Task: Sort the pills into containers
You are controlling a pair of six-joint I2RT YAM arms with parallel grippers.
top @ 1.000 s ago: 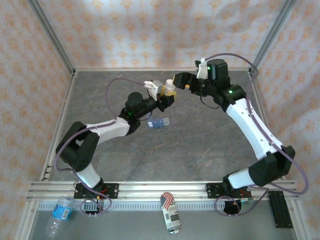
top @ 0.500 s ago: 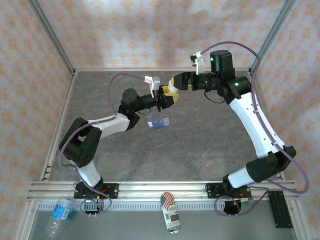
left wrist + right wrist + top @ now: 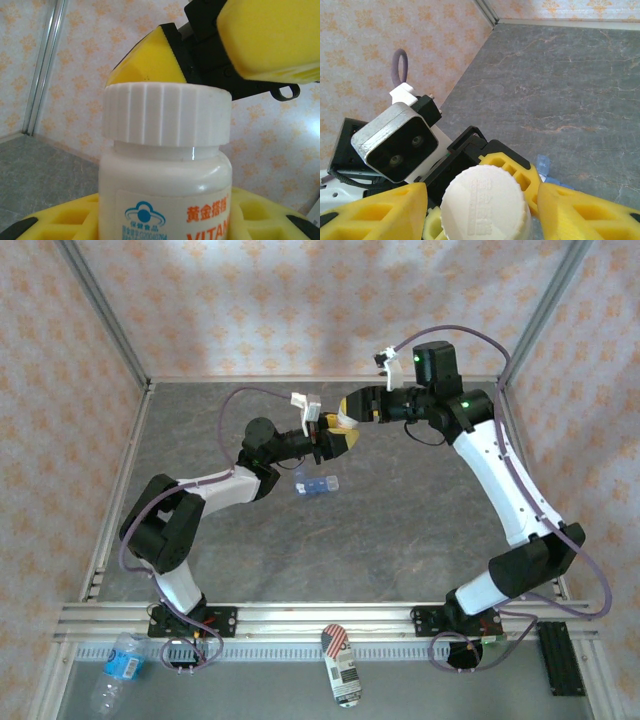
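Note:
A small white pill bottle (image 3: pixel 165 180) with orange print stands upright in my left gripper (image 3: pixel 165 222), which is shut on its body; the yellow pads (image 3: pixel 260 210) hug it low down. In the top view that gripper (image 3: pixel 335 439) holds it above the middle of the table. My right gripper (image 3: pixel 350 408) is over the ribbed white cap (image 3: pixel 485 205). Its yellow fingers (image 3: pixel 380 212) stand on either side with narrow gaps, still open. The blue containers (image 3: pixel 316 485) lie on the grey table (image 3: pixel 420 520) just below; one corner of them (image 3: pixel 542 164) shows past the bottle. The pills are hidden.
A plastic water bottle (image 3: pixel 118 668) and a flag-patterned object (image 3: pixel 343 665) lie at the front rail, outside the work area. Metal frame posts (image 3: pixel 105 315) and patterned walls close in the back and sides. Open grey table lies right of the containers.
The right gripper has risen a little and its fingers have narrowed round the bottle's cap. The left gripper has shifted a little, still holding the bottle.

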